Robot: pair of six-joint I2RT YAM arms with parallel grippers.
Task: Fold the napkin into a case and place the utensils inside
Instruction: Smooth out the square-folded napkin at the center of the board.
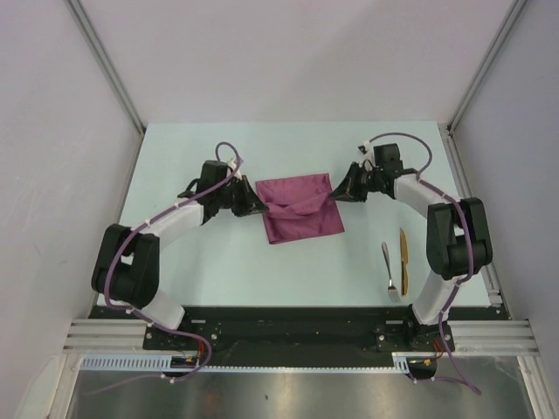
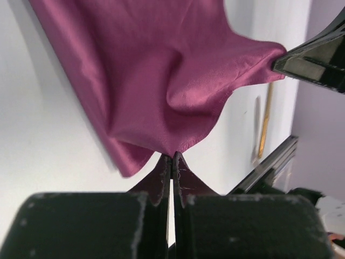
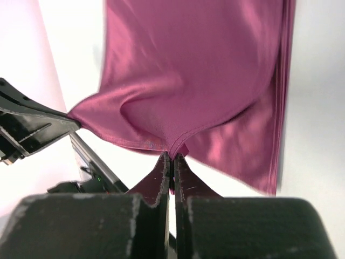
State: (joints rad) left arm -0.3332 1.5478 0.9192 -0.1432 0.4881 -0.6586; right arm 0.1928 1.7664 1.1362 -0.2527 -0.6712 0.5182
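The plum-magenta napkin [image 1: 300,209] lies mid-table, the near edge of its top layer lifted and sagging between both grippers. My left gripper [image 1: 258,208] is shut on the top layer's near left corner [image 2: 173,147]. My right gripper [image 1: 339,190] is shut on the near right corner [image 3: 178,148]. Each wrist view shows the other gripper's black fingers pinching the opposite corner. The utensils lie to the right of the napkin: a silver fork [image 1: 389,271] and a golden-yellow piece [image 1: 404,257], side by side near the right arm's base. The golden piece [image 2: 264,124] also shows in the left wrist view. No folded case is in view.
The pale green table [image 1: 227,262] is bounded by white walls with metal frame posts [image 1: 105,61] at the back corners. The black base rail [image 1: 288,327] runs along the near edge.
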